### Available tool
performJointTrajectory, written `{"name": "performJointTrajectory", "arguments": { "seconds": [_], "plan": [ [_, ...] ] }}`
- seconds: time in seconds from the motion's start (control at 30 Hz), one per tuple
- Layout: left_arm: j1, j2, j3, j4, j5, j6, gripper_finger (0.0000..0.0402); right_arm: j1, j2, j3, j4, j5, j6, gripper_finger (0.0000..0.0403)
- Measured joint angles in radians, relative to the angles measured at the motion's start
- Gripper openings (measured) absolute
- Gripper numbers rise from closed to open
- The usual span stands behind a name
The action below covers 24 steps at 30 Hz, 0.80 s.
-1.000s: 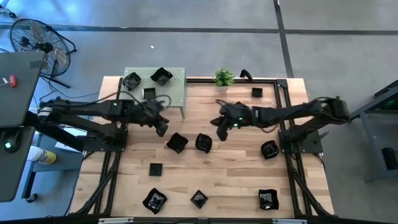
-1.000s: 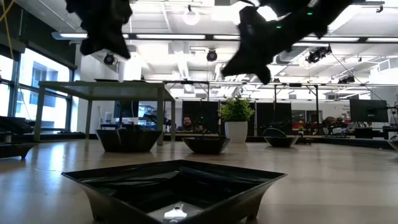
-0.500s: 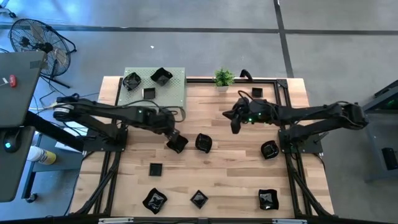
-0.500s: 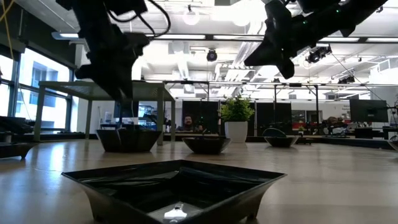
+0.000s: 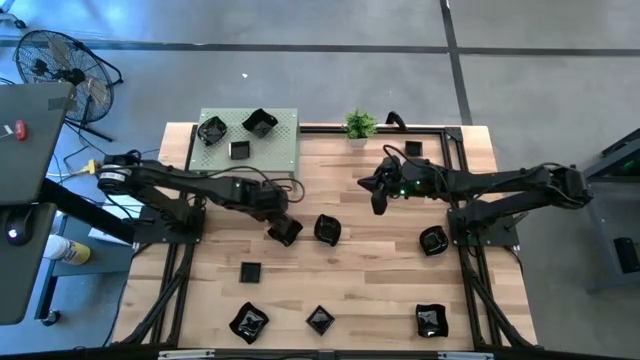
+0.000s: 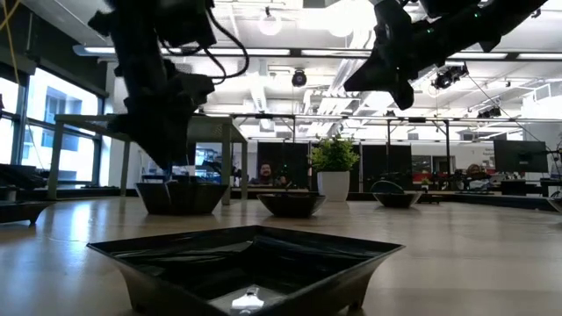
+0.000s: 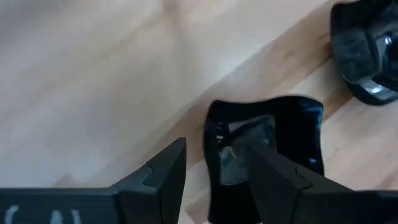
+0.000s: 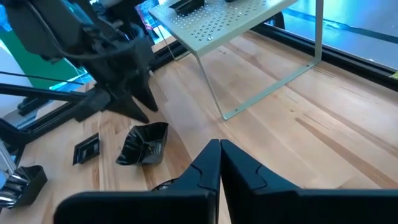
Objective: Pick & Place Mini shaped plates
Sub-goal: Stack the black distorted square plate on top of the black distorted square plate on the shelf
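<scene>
Small glossy black plates lie scattered on the wooden table (image 5: 380, 290). Three more sit on a raised pale-green perforated shelf (image 5: 275, 140) at the far left. My left gripper (image 7: 214, 143) is open and points steeply down over a square plate (image 5: 287, 232) left of the table's middle. One finger (image 7: 168, 171) stands outside the far rim of that plate (image 7: 267, 143), the other over its hollow. I cannot tell whether they touch it. A rounder plate (image 5: 327, 228) lies beside it. My right gripper (image 5: 378, 203) hovers shut and empty, high above the table's middle.
A small potted plant (image 5: 360, 125) stands at the far edge. Other plates lie at the near left (image 5: 248, 321), near middle (image 5: 320, 320), near right (image 5: 431, 320), right (image 5: 432, 240) and far right (image 5: 413, 149). A black frame borders the table.
My left gripper has come down from high above the table, moved a little toward the right edge and tipped steeper, ending low over the square plate. My right gripper drew back toward the right and far edges, then kept still. No plate has moved.
</scene>
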Motion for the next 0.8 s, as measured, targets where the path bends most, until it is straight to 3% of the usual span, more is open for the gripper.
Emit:
{"name": "performJointTrajectory", "arguments": {
  "seconds": [0.17, 0.43, 0.8],
  "plan": [
    [0.000, 0.001, -0.082, 0.083, 0.035, -0.060, 0.0159, 0.000, 0.000, 0.000, 0.008, 0.000, 0.000, 0.0002],
    [0.000, 0.001, -0.096, 0.082, 0.034, -0.059, 0.0154, 0.000, 0.001, 0.000, 0.029, 0.000, -0.005, 0.0002],
    [0.000, 0.001, -0.096, 0.082, 0.043, -0.048, 0.0039, 0.000, 0.001, 0.000, 0.029, 0.002, -0.025, 0.0002]
  ]
}}
